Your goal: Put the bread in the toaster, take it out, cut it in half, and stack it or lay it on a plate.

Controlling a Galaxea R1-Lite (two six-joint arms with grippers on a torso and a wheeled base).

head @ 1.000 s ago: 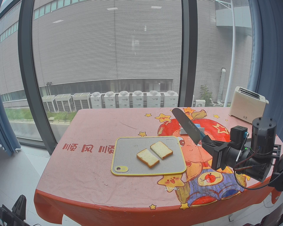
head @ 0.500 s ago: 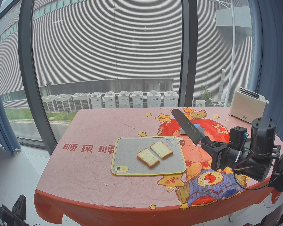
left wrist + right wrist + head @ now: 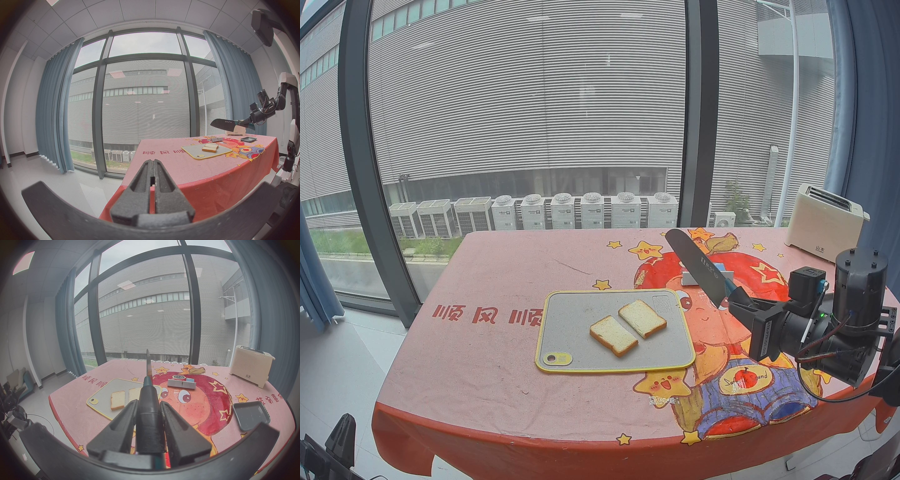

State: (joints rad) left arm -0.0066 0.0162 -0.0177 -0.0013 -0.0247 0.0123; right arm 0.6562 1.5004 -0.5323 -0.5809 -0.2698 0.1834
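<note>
Off the table's near-left corner, at about 8 o'clock from the cutting board (image 3: 575, 325), the left gripper (image 3: 152, 168) hangs with its fingers pressed together on nothing, and it has not shifted. At 3 o'clock from the board, the right gripper (image 3: 745, 304) is clamped around the handle of the knife (image 3: 700, 265). The blade is raised above the table (image 3: 487, 375) and slants toward 11 o'clock. Over the last second the only change is here, and it is slight: the blade tip dips a touch and comes back up, while the arm keeps its place beside the board.

On the board itself the two bread halves, one nearer (image 3: 613, 335) and one farther (image 3: 642, 318), lie side by side with a narrow gap between them, exactly where they were. So the cut looks finished and the knife is clear of the bread. What seems left is to put the knife down and carry the halves to the plate (image 3: 251, 415). The grey plate sits near the table's right edge, at about 3 o'clock from the board and well apart from it.

Farther on, the knife rest (image 3: 181, 383) stands at about 2 o'clock from the board, under the raised blade in the head view. The toaster (image 3: 824, 222) is at the far right corner, untouched
</note>
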